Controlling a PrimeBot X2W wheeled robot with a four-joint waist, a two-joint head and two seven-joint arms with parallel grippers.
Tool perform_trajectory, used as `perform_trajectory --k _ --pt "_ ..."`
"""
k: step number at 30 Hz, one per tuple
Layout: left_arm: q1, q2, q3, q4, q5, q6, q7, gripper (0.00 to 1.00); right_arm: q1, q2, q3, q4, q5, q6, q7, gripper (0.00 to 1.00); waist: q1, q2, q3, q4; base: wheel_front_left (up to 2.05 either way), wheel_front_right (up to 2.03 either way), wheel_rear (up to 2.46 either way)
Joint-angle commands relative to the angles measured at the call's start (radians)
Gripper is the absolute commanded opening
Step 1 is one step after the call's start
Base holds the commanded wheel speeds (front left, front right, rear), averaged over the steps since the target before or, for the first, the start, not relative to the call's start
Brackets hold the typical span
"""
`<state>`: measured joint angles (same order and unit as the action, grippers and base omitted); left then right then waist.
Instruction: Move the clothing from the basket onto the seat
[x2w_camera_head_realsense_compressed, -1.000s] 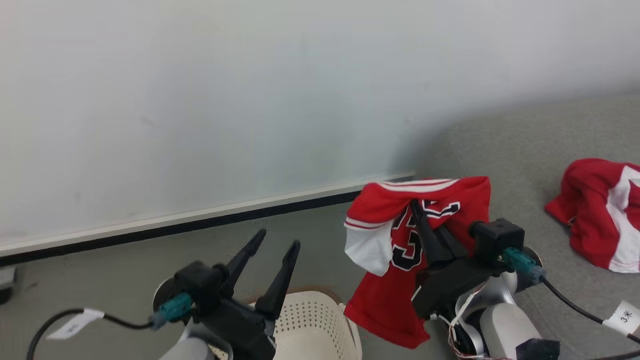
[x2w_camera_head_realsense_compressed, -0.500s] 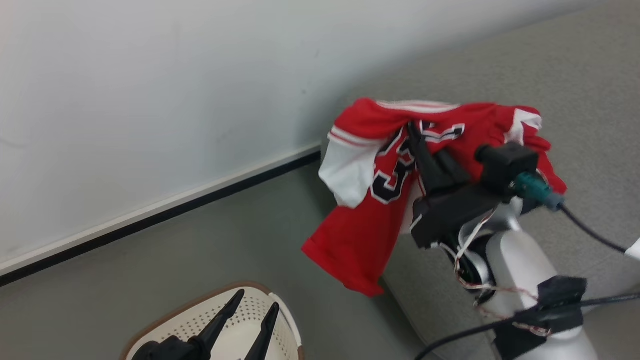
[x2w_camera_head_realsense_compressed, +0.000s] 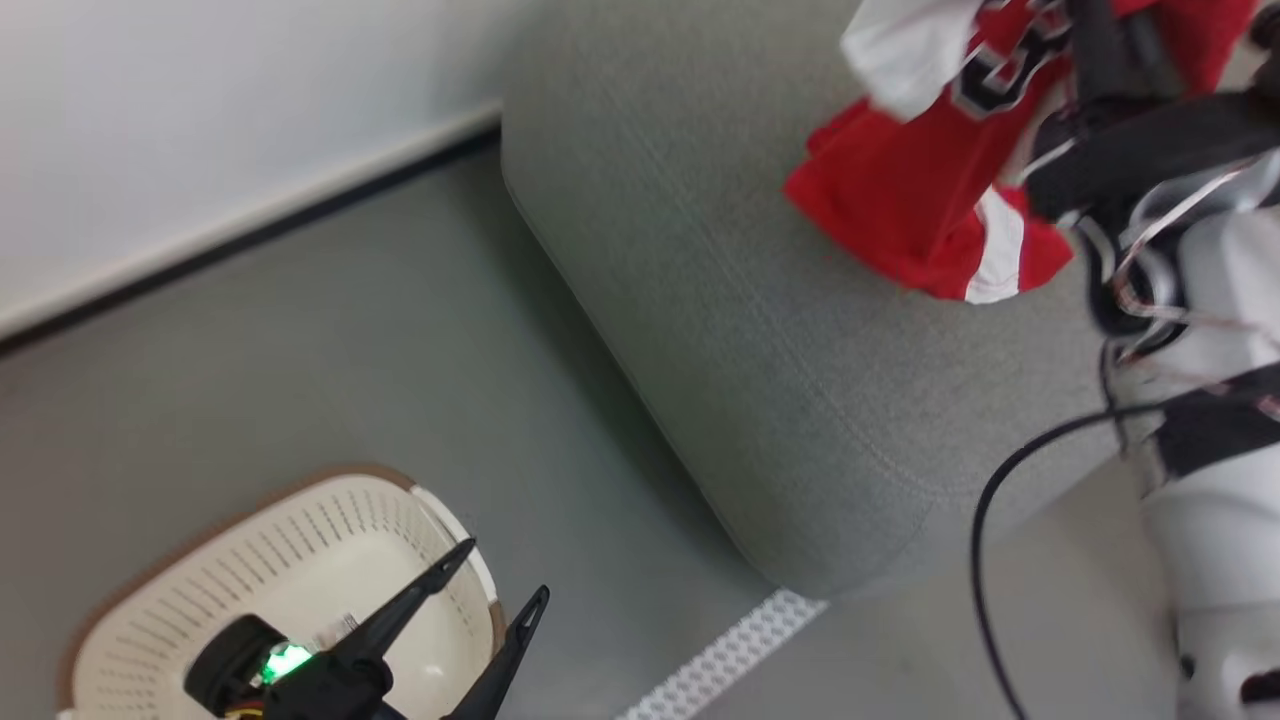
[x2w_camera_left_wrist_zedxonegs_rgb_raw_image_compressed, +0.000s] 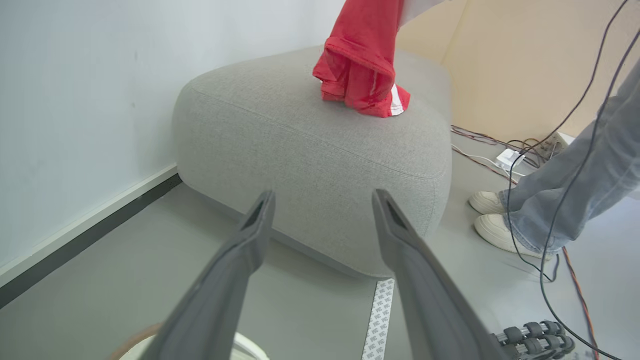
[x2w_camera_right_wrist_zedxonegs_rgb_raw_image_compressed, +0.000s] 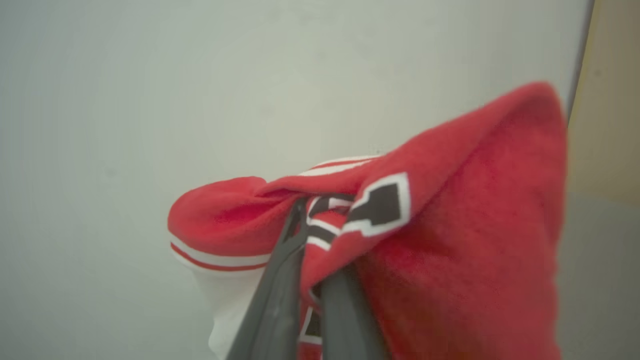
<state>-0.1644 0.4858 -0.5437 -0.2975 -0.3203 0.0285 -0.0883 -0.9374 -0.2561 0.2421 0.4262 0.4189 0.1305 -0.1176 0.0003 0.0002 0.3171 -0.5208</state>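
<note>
Pinching the red clothing (x2w_camera_head_realsense_compressed: 900, 200) between nearly closed fingers, right gripper (x2w_camera_right_wrist_zedxonegs_rgb_raw_image_compressed: 315, 235) holds it hanging over the seat (x2w_camera_head_realsense_compressed: 740, 300), low end down near the cushion top, while left gripper (x2w_camera_head_realsense_compressed: 503, 568) hovers above the basket (x2w_camera_head_realsense_compressed: 250, 540), fingers spread wide, gripping nothing.

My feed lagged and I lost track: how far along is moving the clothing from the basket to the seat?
Done: the visible part of the basket holds no clothing. In hand: the right claw is shut on a red jersey hanging over the seat, with its lower end bunched on the seat. Left: probably just release it there. The left claw hangs open above the basket.
</note>
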Motion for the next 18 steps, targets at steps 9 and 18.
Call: perform_trajectory --k 9,18 --pt "-0.005 0.091 0.005 -0.246 0.074 0.024 0.129 1.00 -0.305 -0.076 -0.238 0.281 0.033 0.000 -0.091 0.00 -0.0003 -0.0002 0.334 -0.047 0.00 0.00 0.00" --pt "0.001 0.093 -0.016 -0.339 0.130 0.050 0.158 1.00 -0.409 -0.123 -0.394 0.498 -0.046 0.000 -0.138 0.00 -0.0003 -0.0002 0.406 0.002 0.00 0.00 0.00"
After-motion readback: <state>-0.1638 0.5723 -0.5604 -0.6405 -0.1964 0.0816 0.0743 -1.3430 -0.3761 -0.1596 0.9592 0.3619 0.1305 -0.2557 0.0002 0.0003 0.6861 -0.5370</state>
